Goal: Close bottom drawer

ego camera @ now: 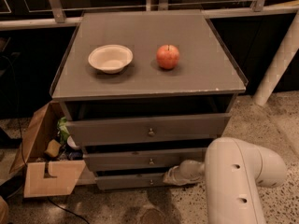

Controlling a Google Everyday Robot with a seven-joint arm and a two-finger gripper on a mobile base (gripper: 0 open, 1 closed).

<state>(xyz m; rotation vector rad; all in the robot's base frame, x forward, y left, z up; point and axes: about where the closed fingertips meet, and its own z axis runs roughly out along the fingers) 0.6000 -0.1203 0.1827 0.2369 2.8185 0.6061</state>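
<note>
The bottom drawer (126, 182) is the lowest and narrowest grey-brown front of the cabinet, with a small brass knob (151, 182) at its centre. It stands slightly pulled out, with a dark gap above its front. My gripper (169, 177) is low at the right end of that drawer front, right of the knob and touching or very near the front. My thick white arm (238, 181) comes in from the lower right and hides the drawer's right end.
The middle drawer (117, 161) and top drawer (112, 129) also stand pulled out, the top one furthest. A white bowl (110, 58) and a red apple (167, 56) sit on the cabinet top. An open cardboard box (51, 176) lies on the floor left. A white post (279, 55) stands right.
</note>
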